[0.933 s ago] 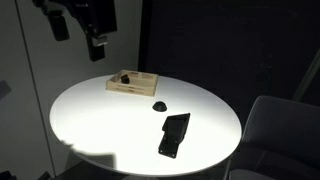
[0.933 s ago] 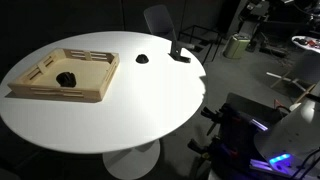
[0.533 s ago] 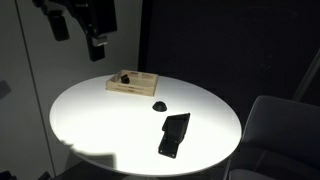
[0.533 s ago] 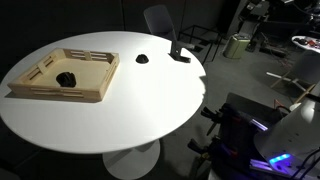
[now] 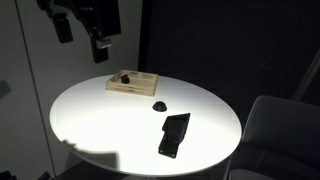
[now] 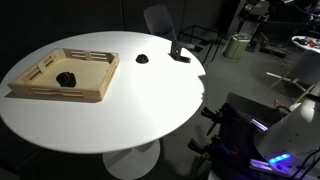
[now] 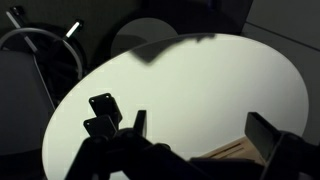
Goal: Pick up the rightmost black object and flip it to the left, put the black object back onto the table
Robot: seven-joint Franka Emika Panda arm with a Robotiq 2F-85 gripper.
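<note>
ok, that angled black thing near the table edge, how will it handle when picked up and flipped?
Angled black object stands up from the round white table: probably light, unlikely to roll. Upright part likely means grasping across its narrow sides. It sits near the rim, so a nudge could slide it off. Stiffness: cannot tell.

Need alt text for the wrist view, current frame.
A round white table fills the view from above, with an angled black object standing near its left edge. The open gripper hangs dark in the foreground, a wooden tray corner showing between its fingers.
</note>
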